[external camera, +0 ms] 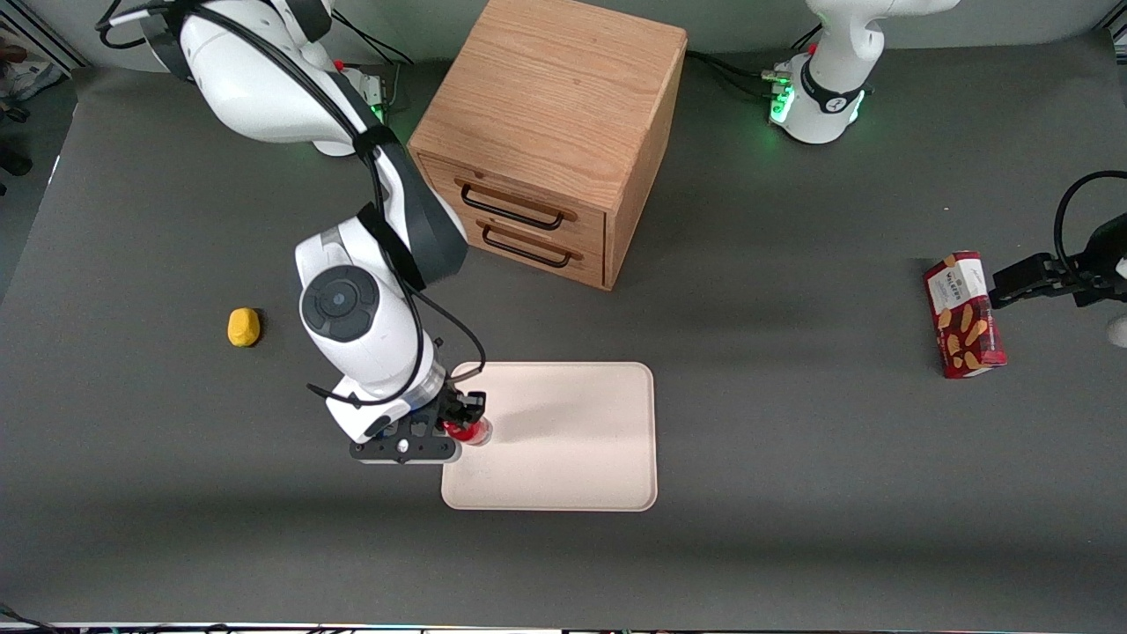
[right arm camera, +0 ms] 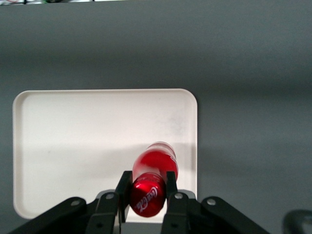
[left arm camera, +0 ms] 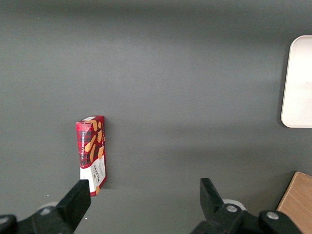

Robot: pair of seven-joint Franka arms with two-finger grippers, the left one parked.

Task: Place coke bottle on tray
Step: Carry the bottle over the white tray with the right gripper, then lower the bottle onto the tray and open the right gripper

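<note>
On the dark grey counter (external camera: 792, 458), scanned from the working arm's end, a yellow lump (external camera: 244, 327) is found first, well apart from everything else. Next comes the end effector (external camera: 464, 426), poised at the tray's (external camera: 572, 440) edge toward the working arm, at about 9 o'clock from the tray's middle. Its fingers (right arm camera: 170, 183) are closed narrowly on the coke bottle (right arm camera: 152, 181), gripped on the red labelled body near the cap end, with the clear base pointing away over the tray surface. Whether the base already rests on the tray or hangs just above it cannot quite be judged from these views. The bottle is judged light, stiff and smooth-skinned plastic; being round, it may roll once let go if laid on its side, though the low rim should check it. A grip across the body's width, as is held now, seems sound, and squeezing hard should be avoided. The tray is otherwise bare, so ample room is offered toward 3 o'clock for a more central placement. At 12 o'clock from the tray, farther from the front camera, stands a wooden drawer cabinet (external camera: 550, 141), clear of the working path. Toward the parked arm's end lies a red snack box (external camera: 964, 315), well apart and of no concern.
</note>
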